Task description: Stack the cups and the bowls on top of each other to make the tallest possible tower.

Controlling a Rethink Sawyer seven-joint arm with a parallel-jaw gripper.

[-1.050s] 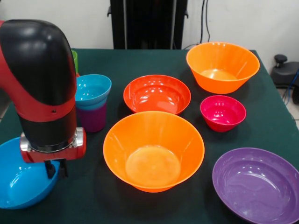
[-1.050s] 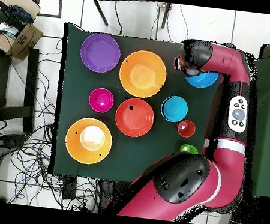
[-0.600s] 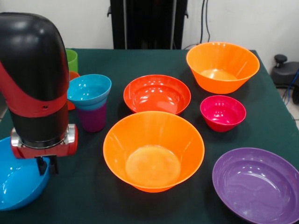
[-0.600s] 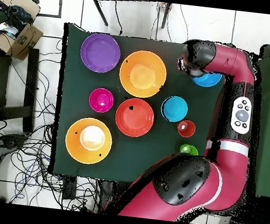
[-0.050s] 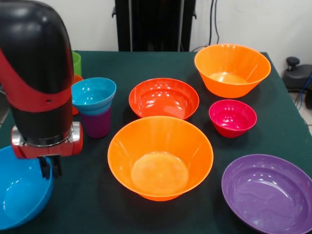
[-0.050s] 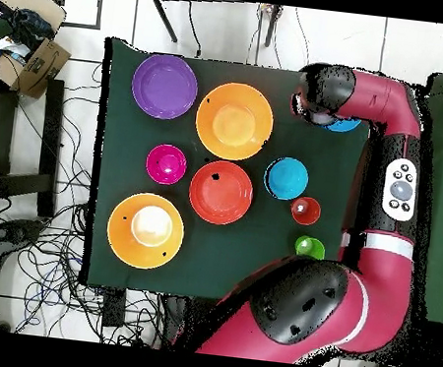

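My gripper [image 5: 50, 166] is shut on the right rim of the large blue bowl [image 5: 22, 195], which tilts at the table's front left corner. Beside it the small teal bowl [image 5: 94, 92] sits in the purple cup [image 5: 96, 123]. The green cup [image 5: 76, 62] and the orange cup [image 5: 77, 79] peek out behind the arm. In the overhead view the arm's head hides the gripper, and only a sliver of the blue bowl [image 6: 345, 125] shows.
A large orange bowl [image 5: 160, 156] stands just right of the gripper, the shallow red-orange bowl [image 5: 164, 97] behind it. A second large orange bowl [image 5: 232, 69], the magenta bowl [image 5: 232, 117] and the purple bowl [image 5: 270, 192] fill the right side.
In the front view the gripper has shifted left and risen slightly, taking the blue bowl's rim with it. The other bowls and cups have not moved.
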